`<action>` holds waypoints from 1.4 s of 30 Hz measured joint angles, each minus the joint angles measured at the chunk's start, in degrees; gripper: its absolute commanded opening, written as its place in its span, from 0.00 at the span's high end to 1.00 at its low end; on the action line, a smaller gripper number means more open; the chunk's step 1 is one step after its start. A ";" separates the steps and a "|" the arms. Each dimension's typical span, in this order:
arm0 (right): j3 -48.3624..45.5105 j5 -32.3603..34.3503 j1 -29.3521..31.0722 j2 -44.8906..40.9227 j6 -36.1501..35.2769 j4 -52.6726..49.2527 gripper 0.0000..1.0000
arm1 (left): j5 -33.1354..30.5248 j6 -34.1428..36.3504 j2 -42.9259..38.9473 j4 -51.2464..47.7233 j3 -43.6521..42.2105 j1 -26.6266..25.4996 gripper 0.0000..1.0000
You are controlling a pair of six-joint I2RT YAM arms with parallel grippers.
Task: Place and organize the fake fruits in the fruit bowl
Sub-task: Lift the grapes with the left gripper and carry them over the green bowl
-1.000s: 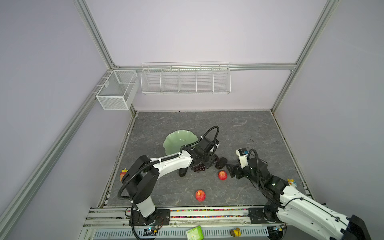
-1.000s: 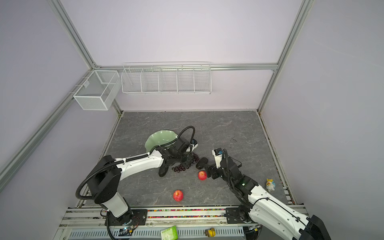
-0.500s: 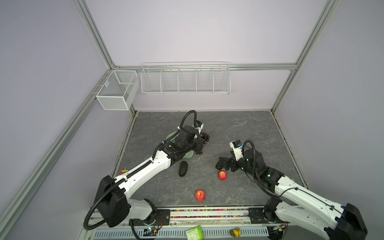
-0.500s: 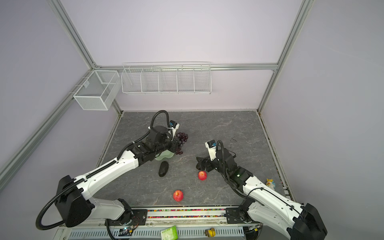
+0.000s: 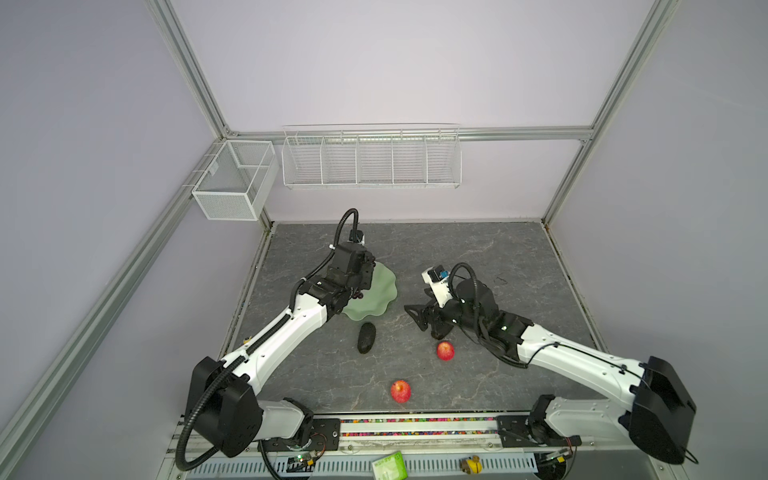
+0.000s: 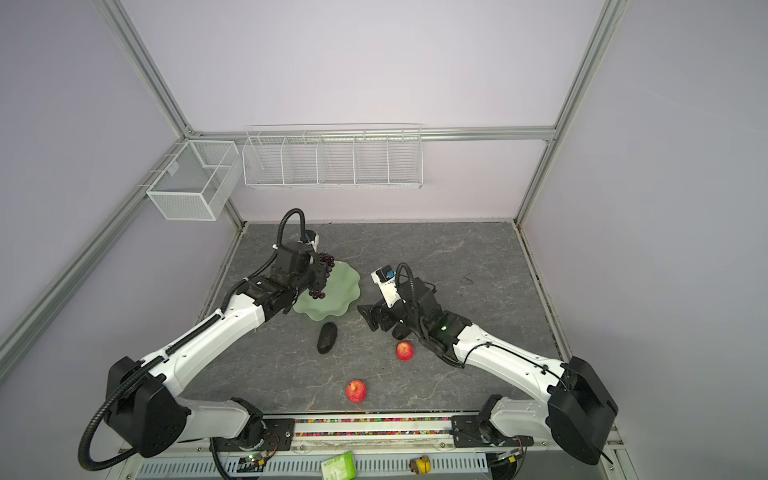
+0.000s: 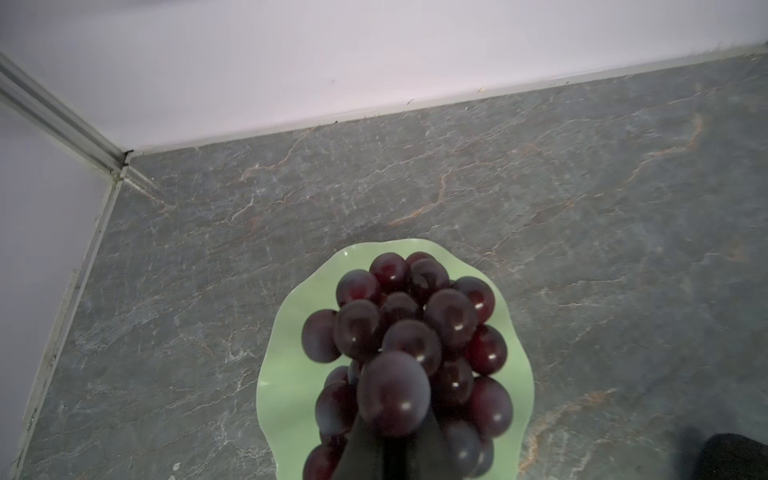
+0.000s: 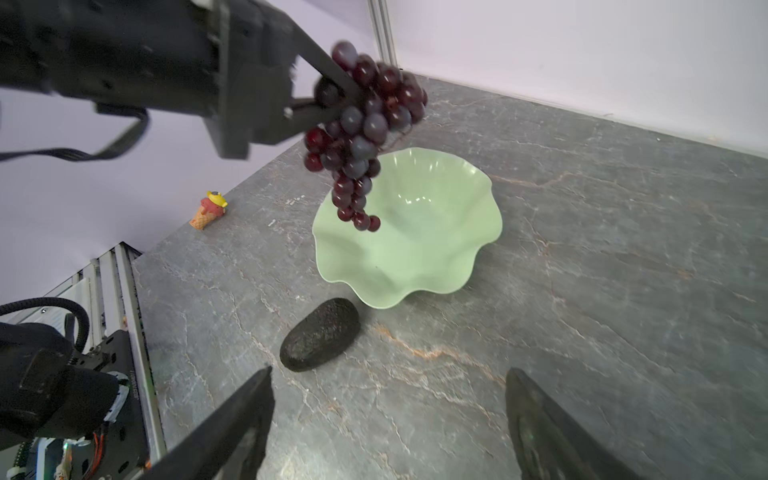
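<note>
the left arm reaches from its base at the front rail diagonally toward the middle of the table, its wrist raised above the left side of the bowl; the left gripper is clamped tight on the top of the grapes, and the bunch hangs free below the fingers, its lowest grapes in the air over the bowl's left rim, not touching it; in the left wrist view the grapes fill the space ahead of the fingers with the green bowl underneath; in both top views the arm hides most of the bunch, with a few grapes showing over the bowl; nothing else shows inside the bowl

the right arm stretches from the front right corner and is raised over the table, its wrist level and pointing toward the bowl; the right gripper is spread wide with nothing between its fingers, and it hangs high above the table well short of the bowl

one avocado lies on the table just in front of the bowl, near its rim but apart from it; a second dark oval fruit shows partly under the right wrist; two apples sit on the table in front, one apple beside the right forearm, the other apple close to the front rail
</note>
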 measured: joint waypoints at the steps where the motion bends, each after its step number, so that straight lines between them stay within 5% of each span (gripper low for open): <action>1: 0.68 -0.20 0.35 0.90 -0.13 0.13 0.12 | 0.04 -0.22 1.77 0.22 -0.02 0.52 0.92; 9: 1.46 -0.46 1.22 2.62 -0.42 0.20 0.12 | 1.18 -1.07 14.71 2.40 0.28 2.19 0.90; 19: 1.44 -0.04 1.22 2.34 -0.44 -0.24 0.12 | 5.49 -2.27 23.30 3.72 5.53 3.56 0.66; 26: 1.09 0.68 1.22 1.57 -0.85 -0.61 0.12 | 6.91 -2.32 23.74 3.13 6.58 3.63 0.45; 42: 3.28 5.99 1.22 4.28 -0.81 -4.66 0.12 | 27.96 -2.45 20.94 6.67 2.01 11.91 0.37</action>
